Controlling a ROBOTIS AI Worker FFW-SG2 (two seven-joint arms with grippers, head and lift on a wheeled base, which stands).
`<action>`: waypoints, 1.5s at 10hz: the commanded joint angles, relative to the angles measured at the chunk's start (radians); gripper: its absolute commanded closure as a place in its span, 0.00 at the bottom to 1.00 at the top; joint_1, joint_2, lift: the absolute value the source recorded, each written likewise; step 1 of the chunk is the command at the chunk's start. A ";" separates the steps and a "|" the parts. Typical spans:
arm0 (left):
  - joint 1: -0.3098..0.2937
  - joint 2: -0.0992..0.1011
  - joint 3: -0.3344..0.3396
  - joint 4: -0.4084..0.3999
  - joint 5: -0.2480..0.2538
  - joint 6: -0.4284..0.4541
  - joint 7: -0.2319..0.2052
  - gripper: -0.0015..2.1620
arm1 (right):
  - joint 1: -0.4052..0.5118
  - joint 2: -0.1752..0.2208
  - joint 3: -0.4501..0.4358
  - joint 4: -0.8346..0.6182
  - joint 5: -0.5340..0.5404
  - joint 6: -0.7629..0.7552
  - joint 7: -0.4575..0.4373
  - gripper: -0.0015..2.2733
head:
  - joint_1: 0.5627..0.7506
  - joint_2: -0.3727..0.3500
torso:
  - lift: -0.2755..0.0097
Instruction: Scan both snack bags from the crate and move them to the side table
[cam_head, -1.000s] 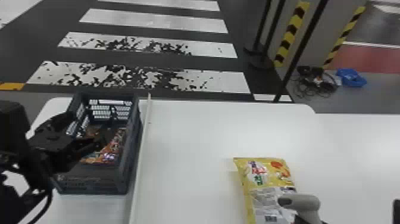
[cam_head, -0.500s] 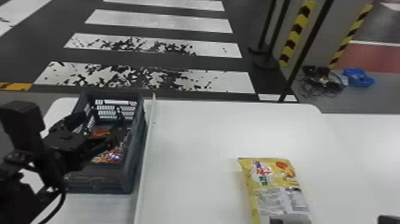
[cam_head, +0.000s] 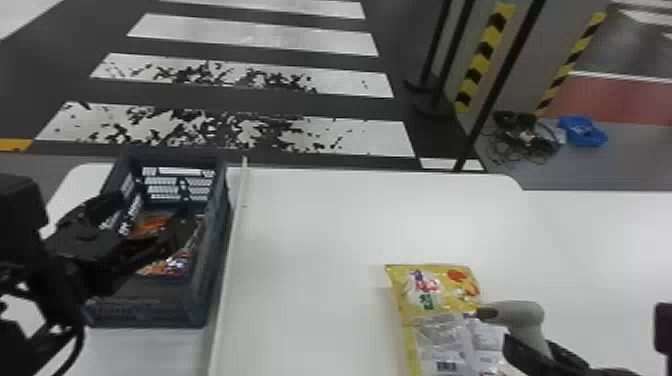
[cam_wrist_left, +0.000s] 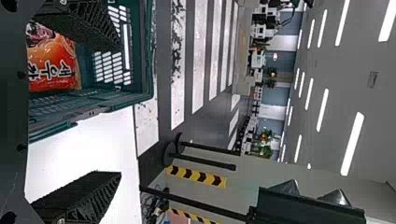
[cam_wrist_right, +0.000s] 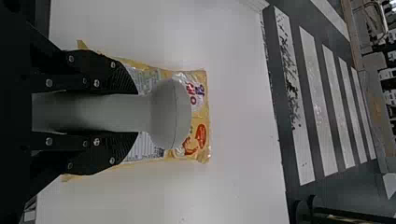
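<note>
Snack bag (cam_head: 445, 327) lies below right gripper (cam_head: 531, 347), clamped on scanner (cam_head: 517, 311); left gripper (cam_head: 151, 214) stands open.

White table (cam_head: 310, 225) | dark crate (cam_head: 145, 315), left | pale strip (cam_head: 229, 270) just beside crate | yellow snack bag (cam_head: 440, 297), right of strip

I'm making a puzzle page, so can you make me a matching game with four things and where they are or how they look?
Things
1. Yellow snack bag
2. Scanner
3. Crate
4. Orange-red snack bag

Where or how
A. Inside another thing in column one
B. Gripped by the right tool
C. Lying on the white table, to the robot's right of the crate
D. Dark, with grid-like openings in its wall

Right pairs: 1-C, 2-B, 3-D, 4-A
</note>
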 joint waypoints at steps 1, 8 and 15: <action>0.004 -0.013 -0.004 -0.001 -0.008 0.000 0.000 0.02 | -0.094 -0.029 -0.030 0.100 -0.007 -0.030 0.058 0.99 | 0.70 0.27 | 0.63; 0.035 -0.031 -0.010 -0.016 -0.034 0.000 -0.009 0.02 | -0.346 -0.153 -0.010 0.588 0.025 -0.266 0.107 0.99 | 0.70 0.11 | 0.63; 0.058 -0.013 -0.004 -0.056 -0.046 0.006 -0.009 0.02 | -0.459 -0.214 0.105 0.964 0.088 -0.549 0.151 0.99 | 0.70 0.04 | 0.63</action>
